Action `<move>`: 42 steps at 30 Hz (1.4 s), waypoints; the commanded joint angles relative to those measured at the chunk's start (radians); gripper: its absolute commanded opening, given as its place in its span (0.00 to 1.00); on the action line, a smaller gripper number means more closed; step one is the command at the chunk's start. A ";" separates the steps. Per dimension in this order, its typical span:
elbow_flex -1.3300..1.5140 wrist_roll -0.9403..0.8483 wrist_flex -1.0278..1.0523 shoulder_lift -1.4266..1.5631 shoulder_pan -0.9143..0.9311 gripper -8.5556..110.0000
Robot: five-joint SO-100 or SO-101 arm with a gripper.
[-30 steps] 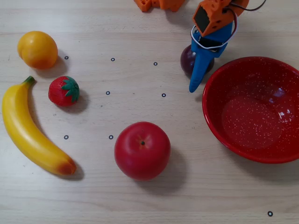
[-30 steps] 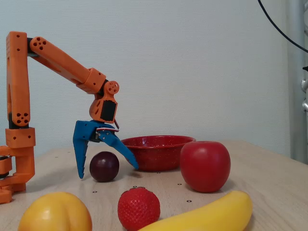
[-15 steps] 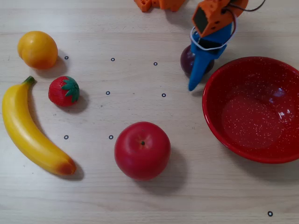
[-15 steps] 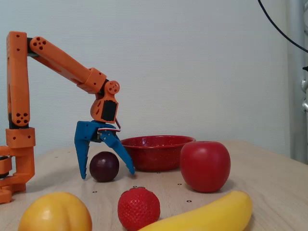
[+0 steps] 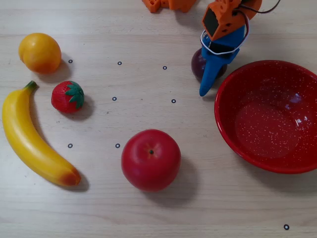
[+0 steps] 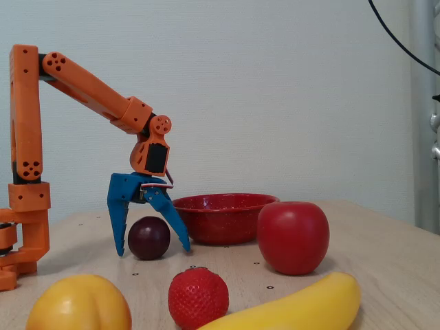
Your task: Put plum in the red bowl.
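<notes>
The plum [image 6: 148, 238] is a small dark purple ball resting on the wooden table just left of the red bowl [image 6: 223, 217] in the fixed view. In the overhead view the plum [image 5: 197, 65] is partly covered by the arm and lies close to the bowl's [image 5: 233, 134] upper left rim. My blue gripper [image 6: 153, 251] is open and straddles the plum, one finger on each side, tips down near the table. In the overhead view the gripper [image 5: 208, 70] shows one finger clearly; the other is hidden under the orange wrist. The bowl is empty.
A big red apple [image 5: 150, 159], a strawberry [image 5: 68, 96], a banana [image 5: 30, 141] and an orange fruit [image 5: 39, 52] lie on the table left of the bowl. The arm's orange base [image 6: 24, 185] stands at the fixed view's left.
</notes>
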 commanded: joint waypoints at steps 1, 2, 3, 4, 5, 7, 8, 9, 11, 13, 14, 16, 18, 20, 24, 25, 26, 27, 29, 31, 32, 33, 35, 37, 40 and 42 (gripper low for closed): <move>-0.041 0.020 -0.018 0.021 -0.032 0.46; -0.041 0.020 -0.021 0.021 -0.032 0.47; -0.041 0.020 -0.023 0.020 -0.031 0.47; -0.041 0.020 -0.023 0.017 -0.029 0.47; -0.043 0.020 -0.025 0.014 -0.029 0.47; -0.049 0.018 -0.026 0.009 -0.029 0.47; -0.051 0.018 -0.026 0.008 -0.029 0.47; -0.052 0.018 -0.028 0.008 -0.029 0.47; -0.052 0.020 -0.029 0.006 -0.031 0.47; -0.052 0.021 -0.035 0.003 -0.034 0.46; -0.052 0.023 -0.040 0.002 -0.035 0.46; -0.052 0.026 -0.049 -0.002 -0.037 0.46; -0.054 0.026 -0.054 -0.003 -0.040 0.45; -0.057 0.028 -0.054 -0.003 -0.041 0.43; -0.058 0.028 -0.051 -0.003 -0.046 0.41; -0.058 0.028 -0.049 -0.003 -0.048 0.41; -0.058 0.029 -0.049 -0.003 -0.049 0.40; -0.058 0.029 -0.049 -0.003 -0.051 0.40; -0.058 0.031 -0.048 -0.002 -0.054 0.39; -0.058 0.031 -0.048 0.000 -0.058 0.38; -0.058 0.032 -0.048 0.002 -0.060 0.37; -0.058 0.035 -0.048 0.002 -0.061 0.36; -0.058 0.038 -0.051 0.002 -0.064 0.36; -0.057 0.041 -0.051 0.003 -0.067 0.34; -0.057 0.046 -0.049 0.005 -0.067 0.32; -0.057 0.049 -0.049 0.006 -0.069 0.31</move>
